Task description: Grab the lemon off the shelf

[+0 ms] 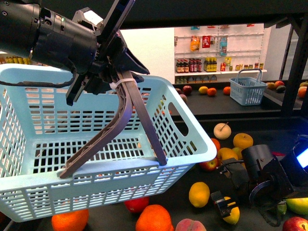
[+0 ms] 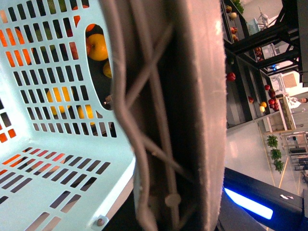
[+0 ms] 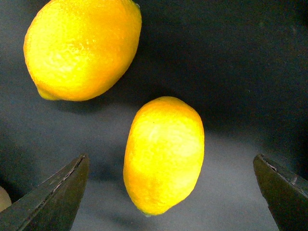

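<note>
Lemon [image 3: 163,154] is lying on the shelf [image 3: 250,72] squarely inside my right tool [image 3: 169,161], which is standing wide open. Its long axis is crossing the closing line, so I am expecting a grip across its narrow waist. Left tool [image 1: 115,79] is clamping the basket handle [image 1: 122,120].

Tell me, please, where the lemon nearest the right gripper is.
On the shelf, lower right in the front view, the lemon lies framed between the right gripper's open fingers, with a second lemon just beside it.
</note>
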{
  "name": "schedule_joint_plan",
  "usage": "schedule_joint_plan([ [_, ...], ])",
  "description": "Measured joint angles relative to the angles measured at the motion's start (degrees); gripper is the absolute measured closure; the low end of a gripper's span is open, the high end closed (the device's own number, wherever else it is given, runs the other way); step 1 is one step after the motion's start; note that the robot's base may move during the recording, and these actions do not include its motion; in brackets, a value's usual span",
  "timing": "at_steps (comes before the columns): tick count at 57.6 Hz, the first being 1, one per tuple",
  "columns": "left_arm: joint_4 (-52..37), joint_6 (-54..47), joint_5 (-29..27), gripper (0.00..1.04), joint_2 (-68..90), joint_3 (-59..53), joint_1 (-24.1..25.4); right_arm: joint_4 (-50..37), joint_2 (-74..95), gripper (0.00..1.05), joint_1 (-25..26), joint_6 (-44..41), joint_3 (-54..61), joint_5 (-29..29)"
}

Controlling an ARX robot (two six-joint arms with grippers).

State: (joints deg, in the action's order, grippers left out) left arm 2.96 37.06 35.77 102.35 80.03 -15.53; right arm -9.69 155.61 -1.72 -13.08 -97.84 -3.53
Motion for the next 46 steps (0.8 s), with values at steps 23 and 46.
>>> schedule_joint_plan([
  [23, 0.00, 0.00, -0.02, 0.91, 0.00, 0.00, 0.00, 4.09, 6.23, 0.02, -0.13, 2.91, -8.39, -0.37],
  [46, 0.00, 0.00, 0.00, 0.91, 0.00, 0.00, 0.00, 8.20, 12.33, 0.05, -1.11, 3.67, -17.33, 0.98],
])
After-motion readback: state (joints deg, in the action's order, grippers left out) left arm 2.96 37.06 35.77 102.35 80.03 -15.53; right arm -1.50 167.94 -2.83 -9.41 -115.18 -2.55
